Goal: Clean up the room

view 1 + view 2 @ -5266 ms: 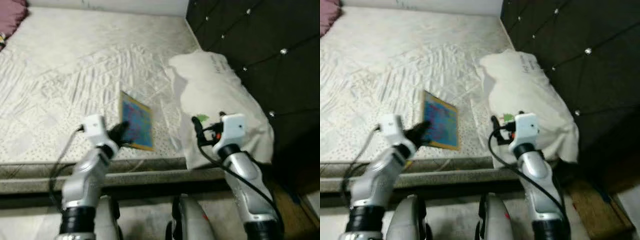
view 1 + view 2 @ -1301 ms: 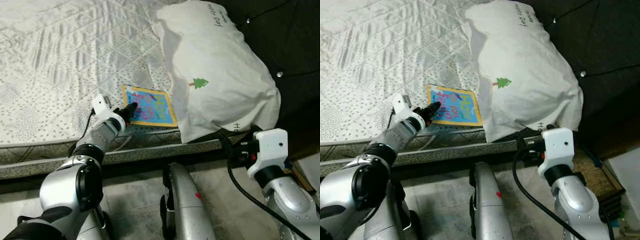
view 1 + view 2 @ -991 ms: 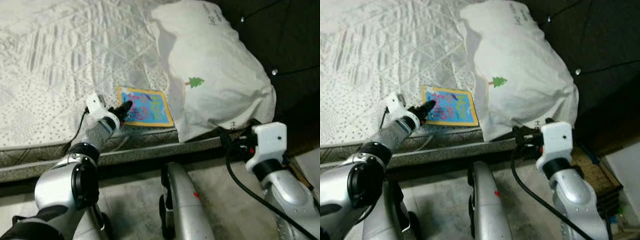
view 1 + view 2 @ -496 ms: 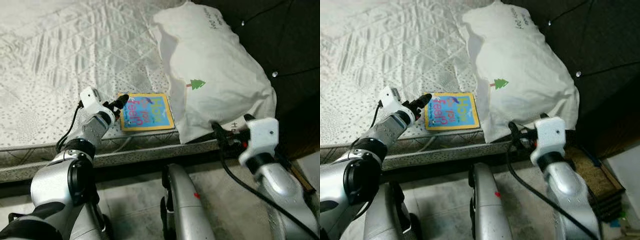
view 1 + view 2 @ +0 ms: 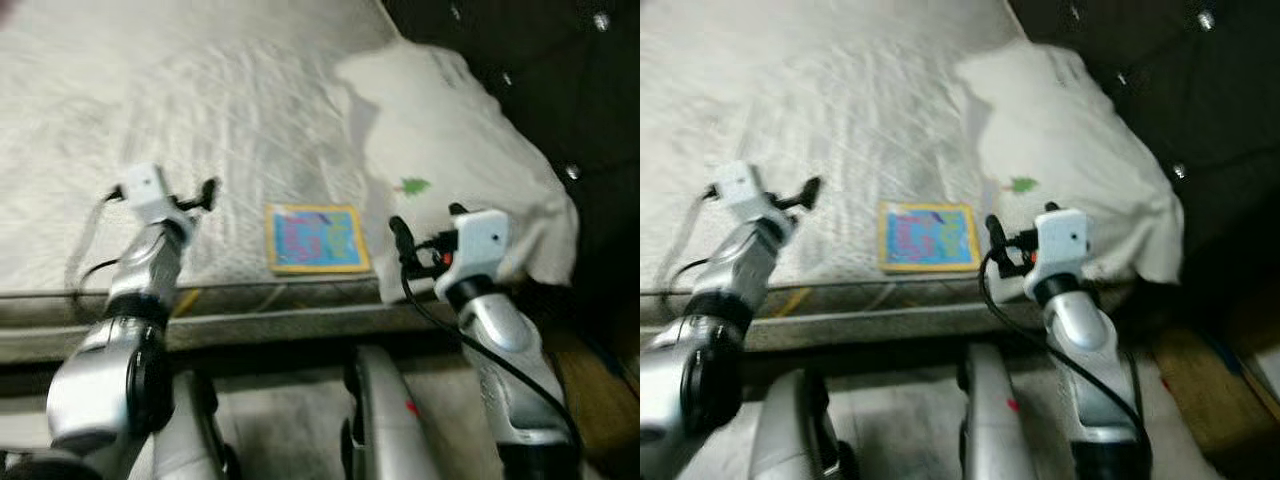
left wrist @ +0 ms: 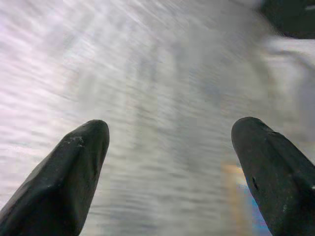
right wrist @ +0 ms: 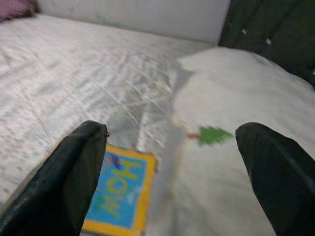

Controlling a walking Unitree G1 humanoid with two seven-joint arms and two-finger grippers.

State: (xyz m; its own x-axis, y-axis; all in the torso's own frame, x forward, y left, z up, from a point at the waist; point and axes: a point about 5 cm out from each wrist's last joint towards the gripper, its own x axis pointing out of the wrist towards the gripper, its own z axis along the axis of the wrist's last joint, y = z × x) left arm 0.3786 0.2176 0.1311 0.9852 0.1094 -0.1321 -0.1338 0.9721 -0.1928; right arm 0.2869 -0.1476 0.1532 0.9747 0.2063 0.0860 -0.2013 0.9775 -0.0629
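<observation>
A thin book (image 5: 316, 238) with a yellow border and blue cover lies flat on the white mattress (image 5: 150, 120), near its front edge. My left gripper (image 5: 207, 192) hovers over the mattress to the left of the book, open and holding nothing, its fingers (image 6: 64, 182) spread wide in the left wrist view. My right gripper (image 5: 398, 235) is raised just right of the book, open, with the book (image 7: 115, 191) and a white pillow (image 7: 231, 147) seen between its fingers. The pillow (image 5: 460, 170) with a small green tree print lies right of the book.
A dark tufted headboard (image 5: 560, 70) stands behind the pillow on the right. The mattress front edge (image 5: 260, 325) runs across just before my body. A brown floor patch (image 5: 590, 380) shows at the lower right.
My left gripper has let go of the book and drawn away to the left. My right arm has lowered toward the bed. The camera has tilted up, and the picture is blurred.
</observation>
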